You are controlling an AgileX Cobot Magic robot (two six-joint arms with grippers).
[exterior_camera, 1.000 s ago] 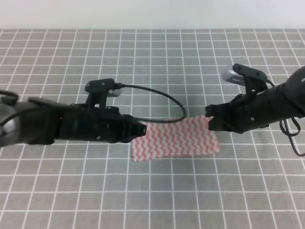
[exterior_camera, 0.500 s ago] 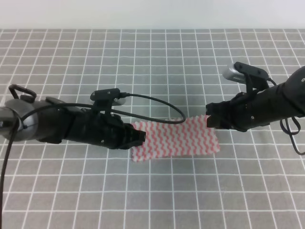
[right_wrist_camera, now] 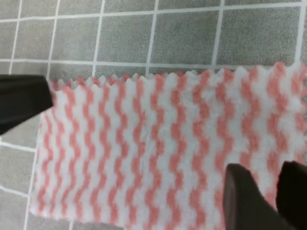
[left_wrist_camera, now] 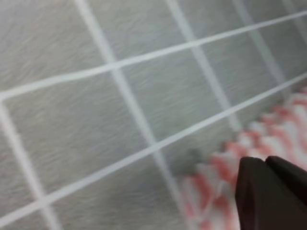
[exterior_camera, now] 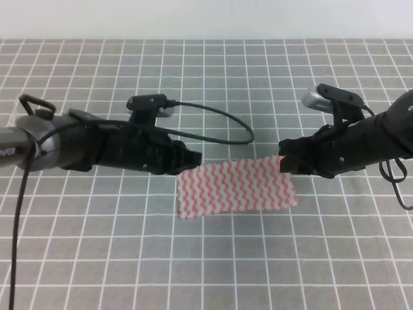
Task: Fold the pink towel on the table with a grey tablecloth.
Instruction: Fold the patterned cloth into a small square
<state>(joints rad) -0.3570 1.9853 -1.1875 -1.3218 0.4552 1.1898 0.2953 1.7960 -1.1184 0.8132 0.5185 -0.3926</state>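
Observation:
The pink towel [exterior_camera: 236,187], with pink-and-white zigzag stripes, lies flat on the table with a grey tablecloth [exterior_camera: 213,84]. My left gripper [exterior_camera: 193,159] is at the towel's far left corner. In the left wrist view its fingers [left_wrist_camera: 268,191] are pressed together, with the tip over the blurred corner of the towel [left_wrist_camera: 225,167]. My right gripper [exterior_camera: 284,163] is at the towel's far right corner. In the right wrist view its fingers [right_wrist_camera: 244,196] stand close together over the towel [right_wrist_camera: 153,153]. The left gripper's tip [right_wrist_camera: 21,100] also shows there, at the towel's far left corner.
A black cable [exterior_camera: 219,126] loops from the left arm over the cloth behind the towel. The white-lined grey cloth [exterior_camera: 213,258] spreads on all sides, and a pale wall edge [exterior_camera: 206,19] runs along the back.
My left gripper has moved away from the camera along the towel's left edge, up to its far left corner. The right gripper and the towel have stayed where they were.

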